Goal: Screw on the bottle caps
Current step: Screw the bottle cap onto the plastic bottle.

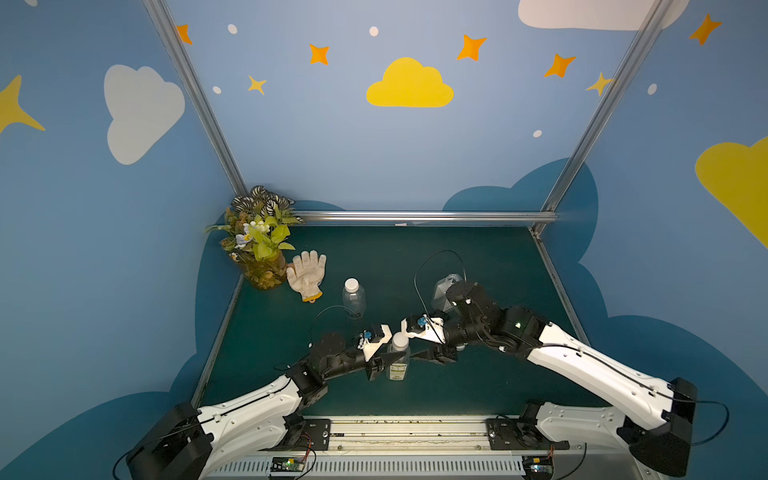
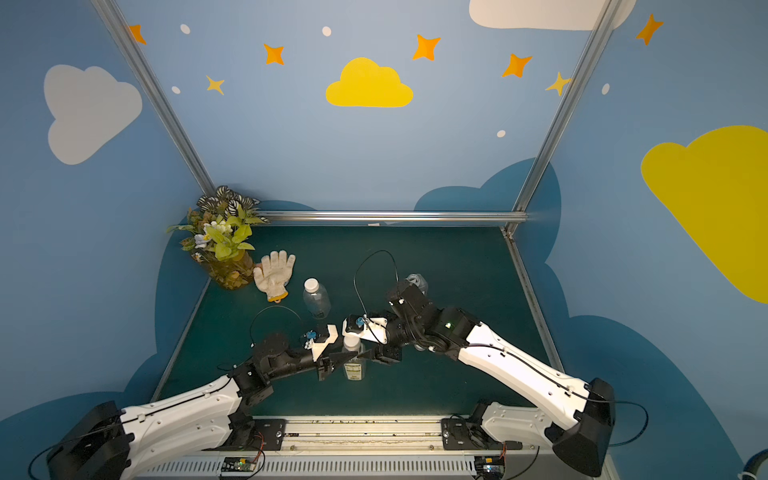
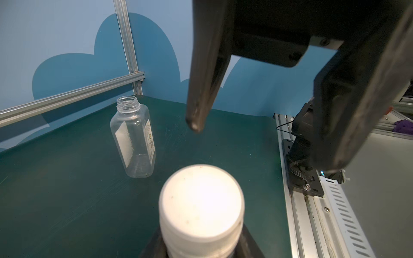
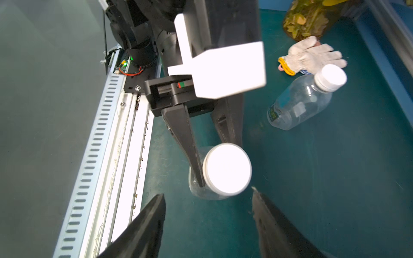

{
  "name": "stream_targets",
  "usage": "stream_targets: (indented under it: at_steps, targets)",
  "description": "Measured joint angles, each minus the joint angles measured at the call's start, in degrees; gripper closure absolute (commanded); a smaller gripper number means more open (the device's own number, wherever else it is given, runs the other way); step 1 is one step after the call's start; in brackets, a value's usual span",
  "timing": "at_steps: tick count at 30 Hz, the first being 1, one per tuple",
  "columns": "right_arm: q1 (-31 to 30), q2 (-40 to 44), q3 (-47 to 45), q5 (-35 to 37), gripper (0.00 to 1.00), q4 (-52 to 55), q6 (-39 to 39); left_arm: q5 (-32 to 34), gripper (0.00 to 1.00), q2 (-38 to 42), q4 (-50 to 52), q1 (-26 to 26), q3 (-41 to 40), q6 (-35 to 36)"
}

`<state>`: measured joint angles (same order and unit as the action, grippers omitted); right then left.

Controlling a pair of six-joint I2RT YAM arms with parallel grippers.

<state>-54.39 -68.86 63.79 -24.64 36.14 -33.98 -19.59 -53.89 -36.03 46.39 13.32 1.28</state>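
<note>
The green table mat (image 1: 490,266) carries all three bottles. Near its front middle, the left gripper (image 1: 380,363) is clamped on the slim labelled bottle (image 1: 397,368) just under its neck and holds it upright. The right gripper (image 4: 207,194) hangs just beside that bottle's top, its jaws spread with nothing between them. Farther back stand the flat-sided bottle (image 3: 134,143), on the right arm's side, and the round bottle (image 1: 354,299), near a work glove (image 1: 306,274).

One white cap (image 1: 400,340) sits on the slim bottle and another (image 1: 351,285) on the round bottle. The flat-sided bottle's threaded neck is bare.

The second cap looks to be the step in hand. With the right jaws off it, this is either a pause between turns or the end of that cap, and how tight it is cannot be told. If it is loose, the right jaws need to close squarely on its rim and twist while the left grip resists. If not, the third cap must be found.

Only the left wrist view shows the flat-sided bottle whole with its open mouth; in both top views the right arm hides most of it. Both wrist views show the left fingers (image 4: 185,138) pinching below the cap. No view clearly shows a third cap.
</note>
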Motion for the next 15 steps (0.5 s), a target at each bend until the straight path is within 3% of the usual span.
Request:
stream_targets:
  at_steps: [15]
  targets:
    - [1.2, -7.9, 4.8, -6.3, 0.4, 1.0, -8.5, -0.1, 0.97, 0.8, 0.5, 0.0, -0.3, 0.0]
